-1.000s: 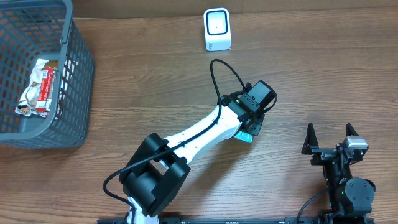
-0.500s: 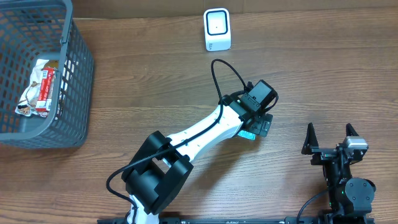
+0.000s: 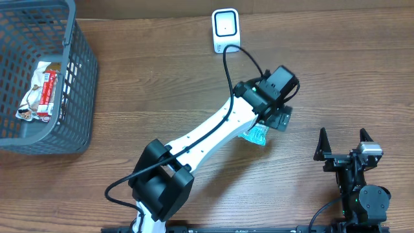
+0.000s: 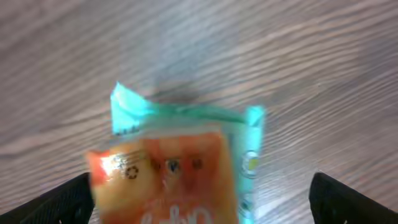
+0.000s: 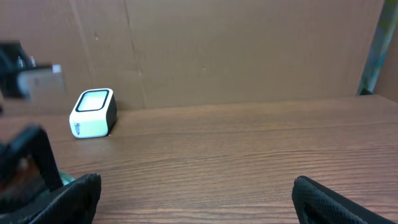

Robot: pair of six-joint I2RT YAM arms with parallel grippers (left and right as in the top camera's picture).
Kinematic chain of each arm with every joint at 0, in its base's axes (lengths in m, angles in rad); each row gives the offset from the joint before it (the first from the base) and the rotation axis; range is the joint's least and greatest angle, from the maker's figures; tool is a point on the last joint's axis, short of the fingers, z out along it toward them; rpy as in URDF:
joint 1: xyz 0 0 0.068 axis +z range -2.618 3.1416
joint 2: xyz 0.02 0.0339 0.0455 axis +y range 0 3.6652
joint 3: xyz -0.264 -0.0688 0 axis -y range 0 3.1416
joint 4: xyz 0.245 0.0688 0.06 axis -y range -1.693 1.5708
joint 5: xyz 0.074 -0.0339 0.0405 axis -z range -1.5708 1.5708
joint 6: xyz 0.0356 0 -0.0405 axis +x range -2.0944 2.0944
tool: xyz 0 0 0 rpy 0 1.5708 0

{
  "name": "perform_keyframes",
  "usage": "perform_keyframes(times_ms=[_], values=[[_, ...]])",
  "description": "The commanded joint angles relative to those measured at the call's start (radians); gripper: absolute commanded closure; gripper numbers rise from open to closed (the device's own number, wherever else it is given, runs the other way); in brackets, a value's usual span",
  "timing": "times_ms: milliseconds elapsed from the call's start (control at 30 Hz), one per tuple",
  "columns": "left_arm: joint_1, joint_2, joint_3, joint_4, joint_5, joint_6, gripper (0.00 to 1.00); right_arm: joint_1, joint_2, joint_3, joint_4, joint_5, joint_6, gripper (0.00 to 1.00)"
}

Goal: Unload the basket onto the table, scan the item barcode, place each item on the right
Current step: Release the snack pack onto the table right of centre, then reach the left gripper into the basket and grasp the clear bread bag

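The item, a teal and orange packet (image 3: 257, 136), is in the air above the wooden table; in the left wrist view the packet (image 4: 174, 168) fills the lower middle, blurred, with no barcode readable. My left gripper (image 3: 270, 125) hangs over it, and in its own view the left gripper (image 4: 205, 202) is open, the left finger at the packet's edge and the right one well clear. The white scanner (image 3: 226, 30) stands at the far edge, and the scanner (image 5: 93, 113) also shows in the right wrist view. My right gripper (image 3: 343, 136) rests at the near right, and in its own view the right gripper (image 5: 196, 193) is open and empty.
A grey wire basket (image 3: 77, 77) stands at the far left with another packet (image 3: 40, 90) inside. The left arm's black cable (image 3: 228, 71) loops up near the scanner. A brown cardboard wall (image 5: 249, 50) backs the table.
My left gripper has opened and let go of the packet, which is now in the air above the table. The left arm has shifted toward the far right.
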Motion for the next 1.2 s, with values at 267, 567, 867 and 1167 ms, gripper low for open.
perform_keyframes(times_ms=[267,567,867,1167], values=[[0.042,-0.002,0.190,-0.132,0.008,0.048,0.00,-0.004,-0.010,-0.010,0.005,0.008,0.003,0.00],[0.233,-0.003,0.369,-0.334,-0.076,0.159,0.00,-0.004,-0.010,-0.010,0.004,0.008,0.003,0.00],[0.545,-0.003,0.725,-0.547,-0.134,0.265,0.00,-0.004,-0.010,-0.010,0.004,0.008,0.003,0.00],[0.938,-0.003,0.915,-0.558,-0.135,0.356,0.01,-0.004,-0.010,-0.010,0.004,0.008,0.003,0.00]])
